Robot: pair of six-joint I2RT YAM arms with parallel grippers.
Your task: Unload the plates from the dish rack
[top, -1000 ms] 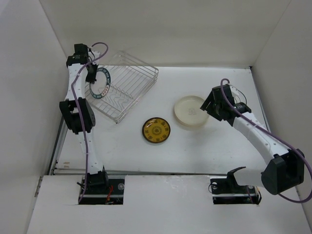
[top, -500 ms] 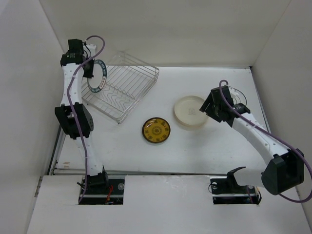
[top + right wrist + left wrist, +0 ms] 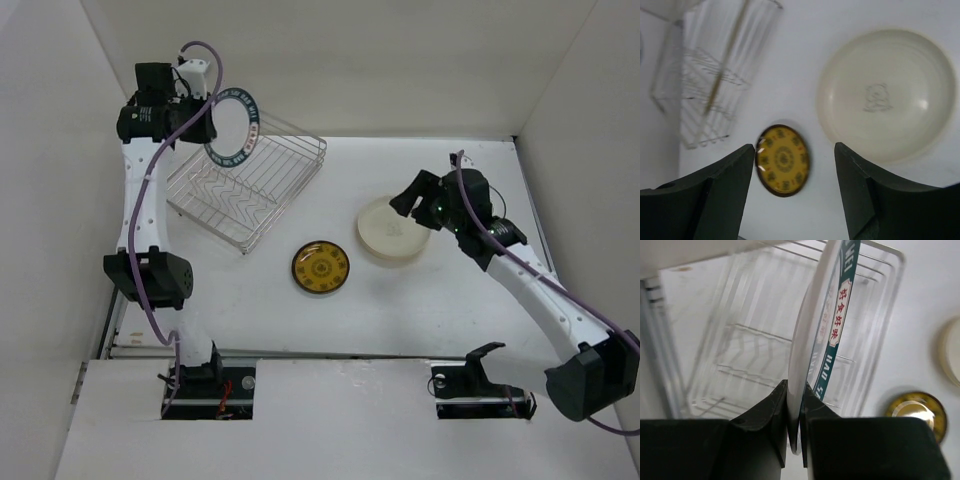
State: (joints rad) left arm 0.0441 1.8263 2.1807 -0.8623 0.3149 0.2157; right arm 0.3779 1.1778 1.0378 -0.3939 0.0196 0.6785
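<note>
Two black fingers of the left pincer (image 3: 794,395) are clamped tight on the lower rim of the round white plate with the teal lettered border (image 3: 826,325). They grip it edge-on so it stands upright, just as a slot would hold it. It hangs in the air over the far-left side of the rectangular silvery wire dish rack (image 3: 262,190), and no other plate shows among the wires. Over to the right pincer (image 3: 792,150): jaws wide apart, nothing in them, hovering above the white worktop (image 3: 450,300). Below it the small dark round plate with the gold centre (image 3: 321,268) and the round cream plate (image 3: 392,230) lie flat, near each other but not touching. That looks like the drop zone. Next call, I'd say: swing the teal plate out and pass it to the right pincer.
</note>
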